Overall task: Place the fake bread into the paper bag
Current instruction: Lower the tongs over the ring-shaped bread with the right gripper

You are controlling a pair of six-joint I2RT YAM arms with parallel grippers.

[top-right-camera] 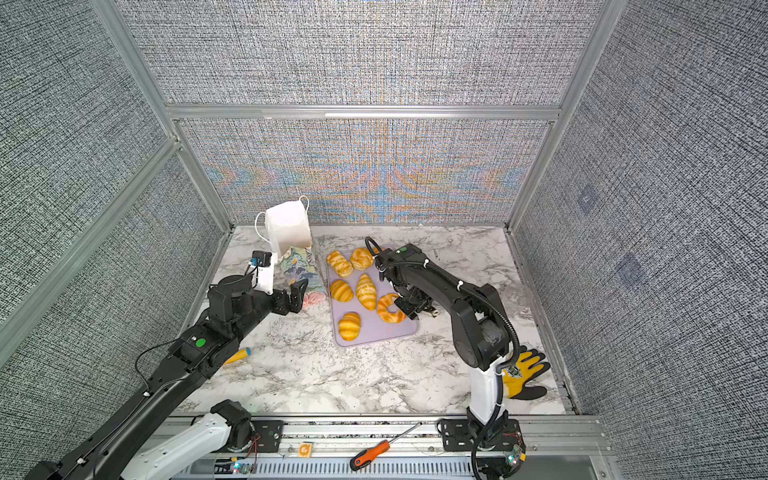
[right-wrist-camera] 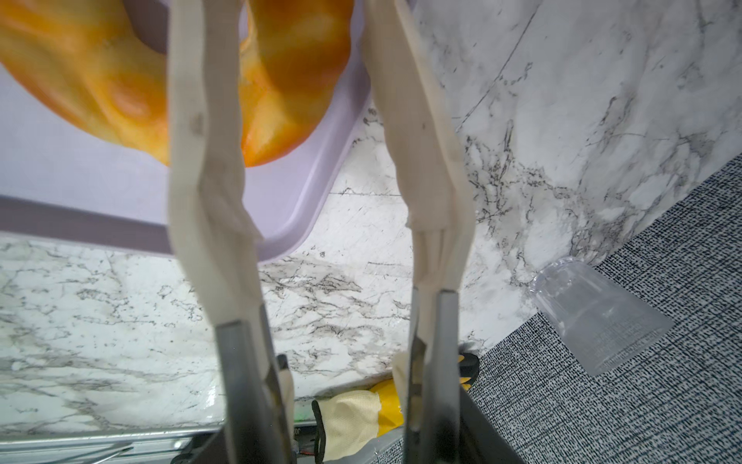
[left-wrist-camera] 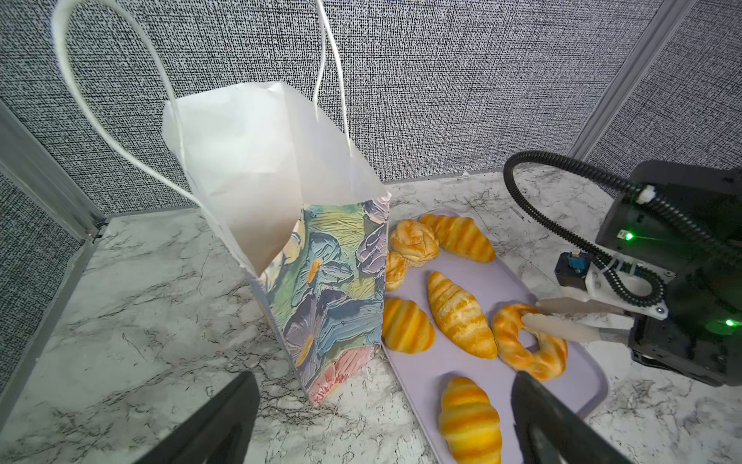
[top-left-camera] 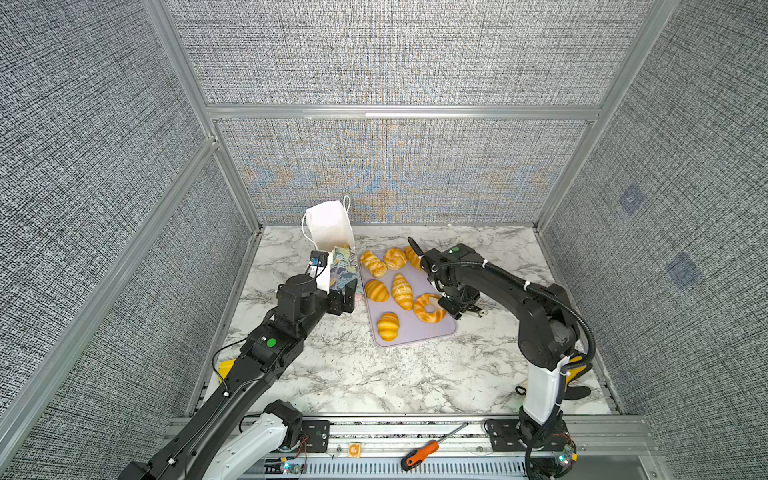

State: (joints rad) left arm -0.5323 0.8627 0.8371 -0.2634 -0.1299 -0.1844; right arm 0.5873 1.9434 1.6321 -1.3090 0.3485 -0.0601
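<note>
On the lilac tray [top-left-camera: 415, 338] beside the paper bag [top-left-camera: 330, 226], right gripper [left-wrist-camera: 532, 314] jaws straddle a limb of the ring-shaped fake bread [top-left-camera: 422, 312] (clamped or not, unclear); a shallow pinch may drop it, while left gripper [top-left-camera: 348, 296] jaws gape, empty

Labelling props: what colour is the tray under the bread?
The tray is plain pale lilac, clearest in the left wrist view.

At the frame's centre, the fake bread [top-right-camera: 366, 291] lay on a lilac tray [top-right-camera: 374, 337] on the marble table [top-right-camera: 316, 382], seven pieces showing. The right gripper [top-right-camera: 404, 307] sat at the ring-shaped piece [top-right-camera: 388, 311]. Left of the tray stood the paper bag [top-right-camera: 291, 232], with the left gripper [top-right-camera: 296, 293] spread wide beside its base.
</note>
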